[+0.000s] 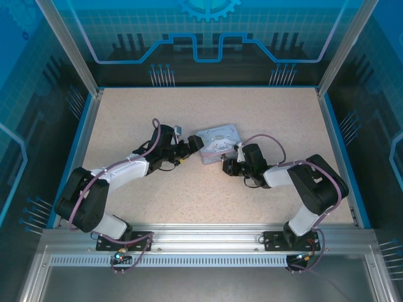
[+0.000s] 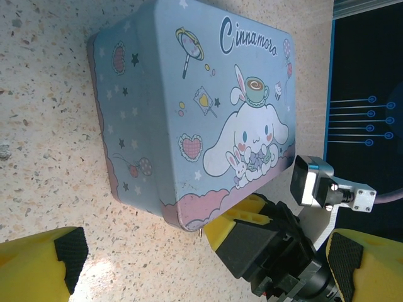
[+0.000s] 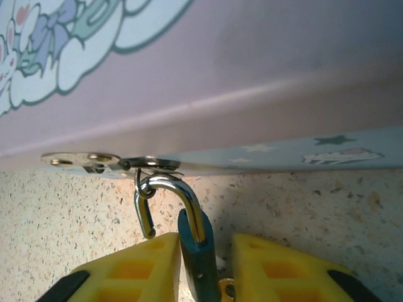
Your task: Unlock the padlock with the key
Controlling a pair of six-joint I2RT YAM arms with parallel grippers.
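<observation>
The padlock (image 3: 198, 261), a blue body with a silver shackle (image 3: 182, 195), hangs from the hasp ring (image 3: 148, 165) at the edge of the cartoon tin (image 3: 252, 69). The shackle's short leg ends free beside the body. My right gripper (image 3: 204, 270) straddles the body: the left finger touches it and a narrow gap remains on the right. From above, the right gripper (image 1: 228, 165) sits at the tin's (image 1: 217, 141) near right corner. My left gripper (image 1: 192, 146) is wide open at the tin's left side, its pads (image 2: 66, 251) apart with nothing between them. The key shows low between my right gripper's fingers.
The tin (image 2: 189, 94) lies flat on the speckled table (image 1: 264, 113). In the left wrist view the right gripper's yellow fingers (image 2: 252, 214) and its wrist camera (image 2: 312, 179) crowd the tin's near corner. A blue rail (image 1: 340, 151) bounds the table on the right.
</observation>
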